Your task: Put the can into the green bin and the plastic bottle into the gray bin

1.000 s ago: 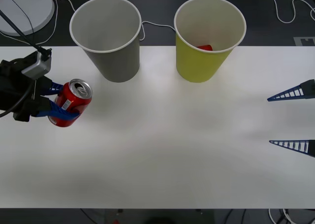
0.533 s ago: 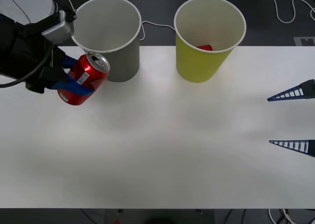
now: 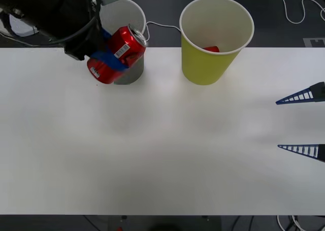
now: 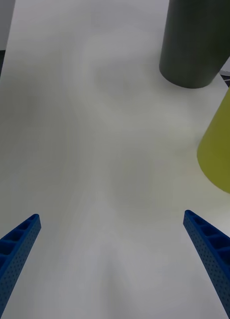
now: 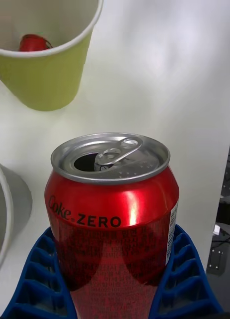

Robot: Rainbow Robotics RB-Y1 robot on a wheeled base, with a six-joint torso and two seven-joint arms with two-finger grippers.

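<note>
Right gripper (image 3: 302,123): idle nearest the onlooker, low at the right end of the white table (image 3: 167,160); its blue ribbed fingers (image 4: 207,249) stand wide apart with nothing between them.
Left gripper (image 3: 109,58): raised above the table's far left part, its blue fingers (image 5: 38,269) clamped on both sides of the small red aluminium soda can (image 3: 117,54).
Can: tilted in the front view, its silver top and pull tab pointing away from the wrist; the opening is already punched. It hangs in front of the large gray paper-cup-shaped bin (image 3: 133,68), overlapping that bin's wall and rim.
Beyond the gripper: the large yellow-green paper-cup-shaped bin (image 3: 210,43) stands well apart from the can, to the gray bin's right. A small red object (image 3: 211,49) lies inside it.
Risk, wrong bin: the can is beside the gray bin, not its target; letting go here would probably misplace it.
Risk, collision: if the carry toward the green bin runs too low, the can or fingers could strike either white rim and tip a light paper cup.
Change over the last second: the can has been lifted off the table at the left and carried away and rightward to the gray bin; the right gripper has not moved.
</note>
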